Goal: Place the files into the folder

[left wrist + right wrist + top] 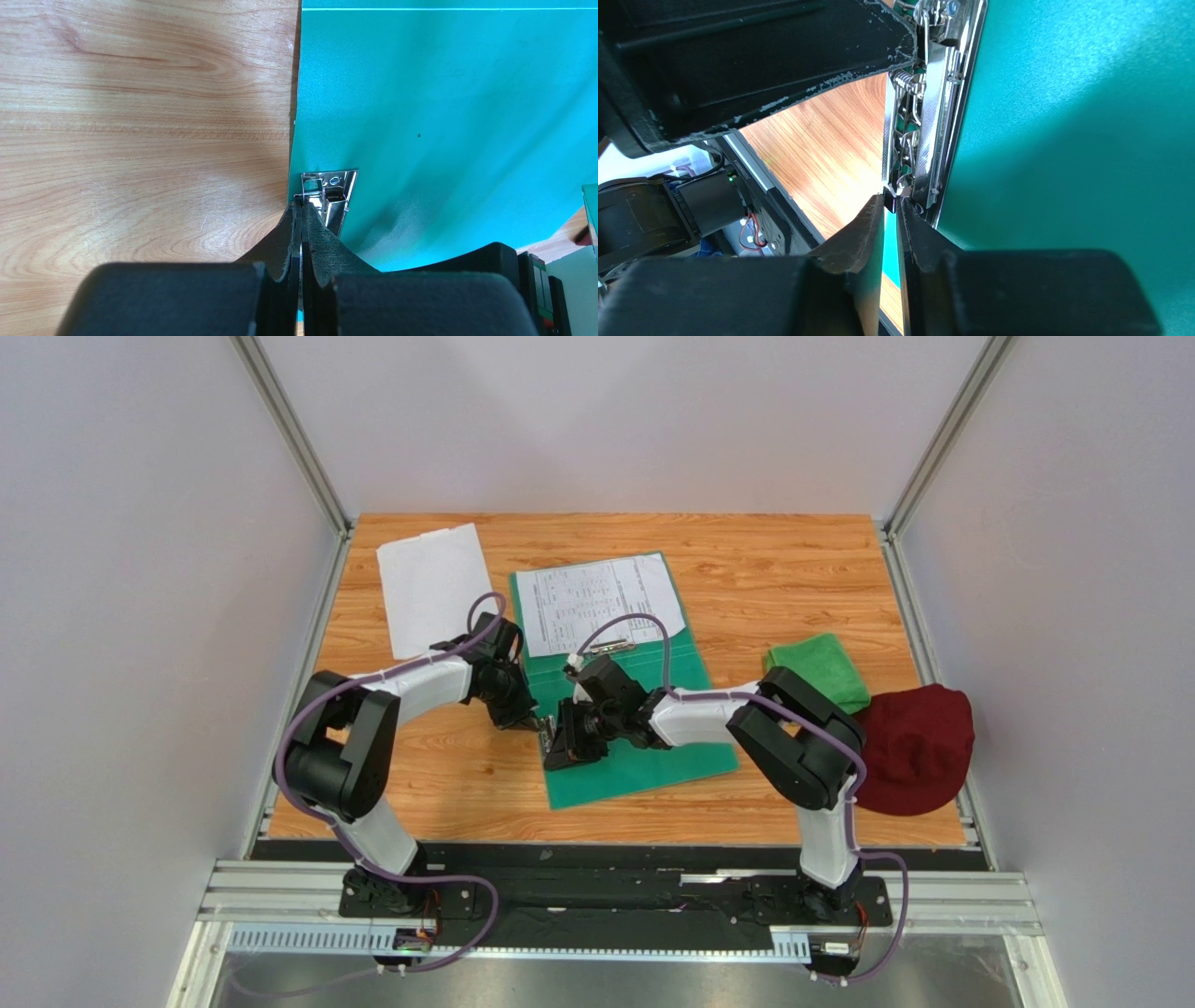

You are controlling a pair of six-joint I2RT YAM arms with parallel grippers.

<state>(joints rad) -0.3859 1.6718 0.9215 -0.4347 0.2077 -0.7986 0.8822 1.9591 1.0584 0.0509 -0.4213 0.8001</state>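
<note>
While both claws are crowding one edge of the teal folder (631,777), we're looking at the opening step. The left claw (300,206) is sitting with its fingers pressed tight together, tips right against the near corner of the metal spring clip (331,187), though I can't tell whether it's nipping any of that clip. Facing it, the right claw (891,204) is pinching narrow on the clip's end at the folder's edge, with a sliver of teal showing between its fingers and the clip running away just beyond its tips. The folder is lying on the wooden table (800,574), spreading out ahead of and beside both claws. As for the files, the printed sheet (603,602) is resting on the folder's far half, well beyond the claws. A blank-faced sheet (432,588) is lying on bare wood beyond the left claw, apart from the folder. By my reading, nothing's looking filed yet. The next move, I'd say, is calling for the clip or cover to be lifted cleanly while the other claw is steadying that edge, then one claw letting go to fetch the sheets.
</note>
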